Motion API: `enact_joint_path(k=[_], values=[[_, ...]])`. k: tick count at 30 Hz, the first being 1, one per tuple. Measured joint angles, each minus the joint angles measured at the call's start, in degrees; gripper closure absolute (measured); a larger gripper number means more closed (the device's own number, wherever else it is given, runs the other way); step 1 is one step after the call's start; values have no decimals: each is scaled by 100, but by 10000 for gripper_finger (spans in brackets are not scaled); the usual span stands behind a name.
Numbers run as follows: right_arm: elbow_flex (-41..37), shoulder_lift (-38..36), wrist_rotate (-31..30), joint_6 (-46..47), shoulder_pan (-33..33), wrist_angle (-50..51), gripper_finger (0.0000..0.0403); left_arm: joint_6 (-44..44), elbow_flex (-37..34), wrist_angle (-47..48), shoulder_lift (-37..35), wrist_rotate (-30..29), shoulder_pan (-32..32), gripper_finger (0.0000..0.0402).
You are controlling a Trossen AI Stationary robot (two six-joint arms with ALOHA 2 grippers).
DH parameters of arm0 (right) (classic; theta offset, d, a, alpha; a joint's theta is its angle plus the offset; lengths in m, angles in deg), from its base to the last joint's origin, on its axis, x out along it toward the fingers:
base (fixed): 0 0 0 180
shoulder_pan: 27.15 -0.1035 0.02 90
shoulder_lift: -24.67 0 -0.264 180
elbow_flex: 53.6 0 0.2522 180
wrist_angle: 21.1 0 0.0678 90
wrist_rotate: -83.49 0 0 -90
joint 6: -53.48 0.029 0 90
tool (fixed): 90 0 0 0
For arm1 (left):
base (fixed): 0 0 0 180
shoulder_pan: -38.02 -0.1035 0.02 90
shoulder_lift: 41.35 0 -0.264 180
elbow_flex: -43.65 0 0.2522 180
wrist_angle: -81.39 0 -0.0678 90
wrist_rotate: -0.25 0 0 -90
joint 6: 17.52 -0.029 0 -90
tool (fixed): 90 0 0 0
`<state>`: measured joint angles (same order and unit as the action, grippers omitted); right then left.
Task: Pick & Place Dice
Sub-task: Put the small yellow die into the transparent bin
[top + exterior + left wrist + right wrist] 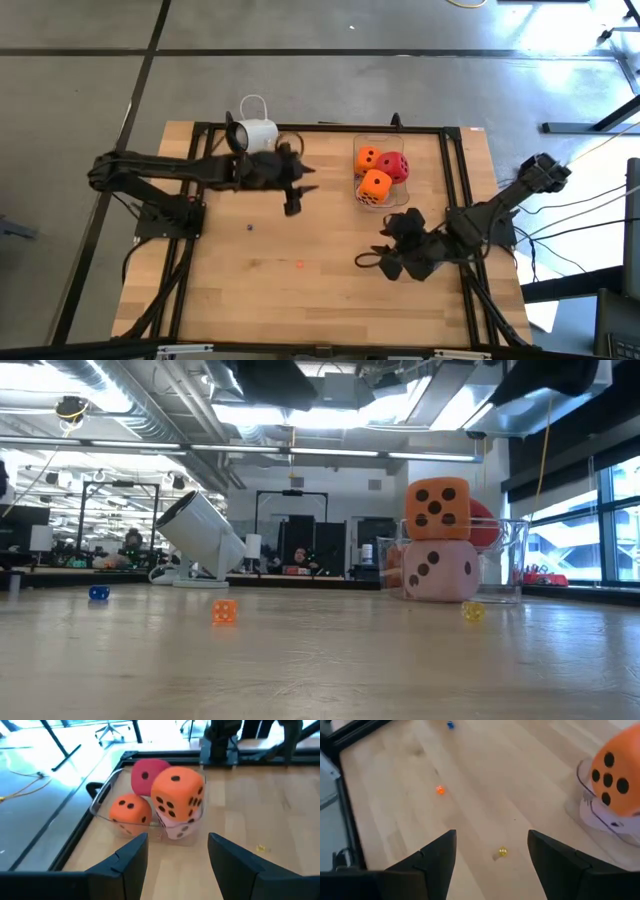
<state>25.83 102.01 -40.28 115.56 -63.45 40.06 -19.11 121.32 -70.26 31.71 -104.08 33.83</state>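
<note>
A clear container (pixel 381 146) stands at the table's far right and holds the dice. One orange die (pixel 177 792) sits on top of a pale pink die (pixel 178 828). A second orange die (pixel 131 809) lies beside them on the container's floor, and a red die sits higher up, level with the top orange one. My left gripper (pixel 177 855) is open left of the container and points at it, with nothing between its fingers. My right gripper (pixel 492 850) is open near the container's near side, slanting down over bare table.
A white mug-like camera (pixel 255 133) lies tilted at the far edge. Tiny dice lie on the wood: a blue one (pixel 450 724), an orange one (pixel 440 790) and a yellow one (pixel 503 851). A black frame (pixel 455 180) borders the table.
</note>
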Motion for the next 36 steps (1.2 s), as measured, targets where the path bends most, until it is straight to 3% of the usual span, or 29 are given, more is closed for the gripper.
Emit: enact_joint_path(k=[3,7,15,21,36], values=[[0,206,-231,344,14,4,160,-100,-458,-572,-227,810,-488,204],[0,626,-675,812,12,-3,160,-17,-1622,-1924,-719,1931,-1164,204],[0,1435,-1067,1348,19,-83,160,180,-3403,-3667,-1517,2912,-1811,207],[-2,1823,-1085,1484,99,-65,160,-84,-3958,-4065,-1622,2985,-1849,208],[-15,2063,-729,573,180,100,160,-217,-4297,-4050,-1618,2927,-1851,212]])
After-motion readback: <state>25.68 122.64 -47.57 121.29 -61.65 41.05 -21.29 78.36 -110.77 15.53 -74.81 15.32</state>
